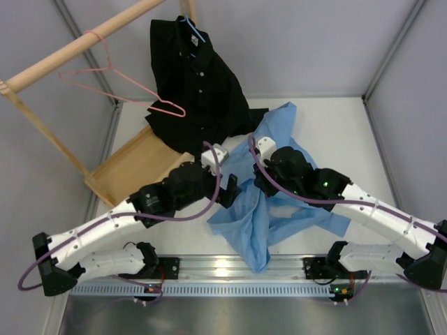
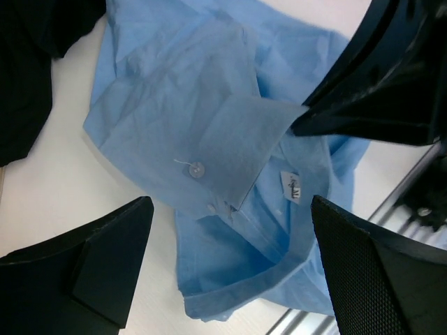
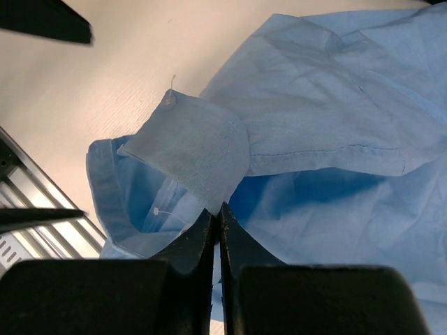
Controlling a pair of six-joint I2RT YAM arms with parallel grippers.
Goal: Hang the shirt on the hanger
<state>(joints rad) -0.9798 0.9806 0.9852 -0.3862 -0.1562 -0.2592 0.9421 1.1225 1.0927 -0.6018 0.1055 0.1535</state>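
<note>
Pinched in the right gripper (image 3: 218,218) is only the corner of a buttoned flap of the shirt (image 3: 335,139), which hangs partly lifted off the white table (image 1: 335,132) between the arms. The left gripper (image 2: 230,209) is held spread above it. So slight a hold could be lost if the cloth were lifted higher. The hanger (image 1: 133,80) is hung well apart on a wooden rail (image 1: 77,45), near a black shirt (image 1: 195,84), with grey walls around.

A black shirt (image 1: 199,84) hangs on a blue hanger (image 1: 194,29) from a wooden pole (image 1: 77,45) at the far left. Its hem trails onto the white table (image 1: 335,139) and over a corner of the wooden tray (image 1: 136,167) below. A metal rail (image 1: 230,265) runs along the table's near edge.
</note>
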